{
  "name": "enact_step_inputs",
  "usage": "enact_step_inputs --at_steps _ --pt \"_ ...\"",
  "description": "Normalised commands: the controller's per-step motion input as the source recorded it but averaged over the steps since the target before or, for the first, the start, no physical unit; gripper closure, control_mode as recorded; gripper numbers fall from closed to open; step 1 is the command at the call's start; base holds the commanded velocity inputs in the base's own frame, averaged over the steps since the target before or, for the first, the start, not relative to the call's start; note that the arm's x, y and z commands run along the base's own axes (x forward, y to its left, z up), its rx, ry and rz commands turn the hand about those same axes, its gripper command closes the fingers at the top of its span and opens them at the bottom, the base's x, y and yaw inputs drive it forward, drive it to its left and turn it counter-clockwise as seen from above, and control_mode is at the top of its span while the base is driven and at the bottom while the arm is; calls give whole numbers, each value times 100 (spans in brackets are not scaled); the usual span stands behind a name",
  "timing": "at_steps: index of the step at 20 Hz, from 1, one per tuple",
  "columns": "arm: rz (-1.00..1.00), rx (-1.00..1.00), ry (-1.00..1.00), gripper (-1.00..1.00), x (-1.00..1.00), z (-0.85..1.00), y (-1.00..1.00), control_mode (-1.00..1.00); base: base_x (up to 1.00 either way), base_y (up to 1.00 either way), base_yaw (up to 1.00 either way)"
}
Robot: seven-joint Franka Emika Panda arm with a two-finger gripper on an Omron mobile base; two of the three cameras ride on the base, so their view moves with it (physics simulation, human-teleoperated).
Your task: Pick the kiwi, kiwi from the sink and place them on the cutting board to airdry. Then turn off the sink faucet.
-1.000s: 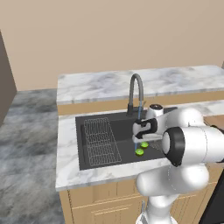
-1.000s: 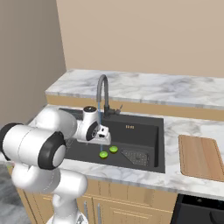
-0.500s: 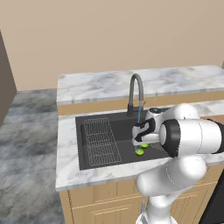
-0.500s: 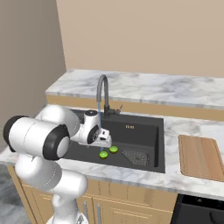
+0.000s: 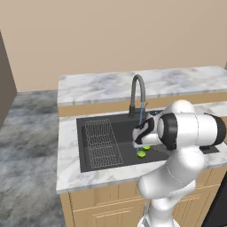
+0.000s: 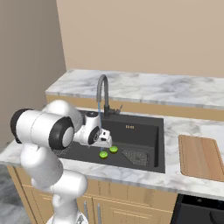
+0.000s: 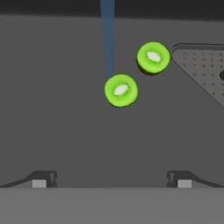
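Observation:
Two lime-green kiwis lie on the dark sink (image 6: 144, 124) floor, one (image 7: 121, 90) at the foot of the blue water stream (image 7: 107, 35), the other (image 7: 153, 57) beside the mesh drain grate (image 7: 205, 65). From the base cameras they appear close together (image 6: 103, 154) (image 6: 113, 149) (image 5: 142, 154). My gripper (image 6: 105, 142) (image 5: 141, 139) (image 7: 111, 180) hangs just above them, open, with nothing between its fingers. The sink faucet (image 6: 103, 92) (image 5: 137, 88) is running. The cutting board (image 6: 199, 156) lies on the counter right of the sink.
A wire rack (image 5: 103, 142) fills the sink's left half. The faucet's arch stands right behind my hand. Marble counter (image 5: 66, 150) surrounds the basin, with a raised ledge (image 6: 175, 89) behind. My own bulky forearm (image 5: 190, 131) hangs over the sink's right part.
My hand has come down and a little nearer over the two kiwis, and the elbow has swung along. The jaws stay open; the kiwis have not moved.

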Motion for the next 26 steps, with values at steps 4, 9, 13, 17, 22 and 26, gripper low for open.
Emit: enact_step_inputs --at_steps 4,9,13,17,22,26 --pt "0 0 0 -100 21 -18 0 -100 0 0 0" --pt "0 0 0 -100 18 -25 0 -100 0 0 0" --pt "0 0 0 -100 13 -31 0 -100 0 0 0" --pt "0 0 -2 -100 12 -31 0 -100 0 0 0" --pt "0 0 -4 -100 13 -25 0 -100 0 0 0" --pt "0 0 -2 -100 15 -14 -1 -100 0 0 0"
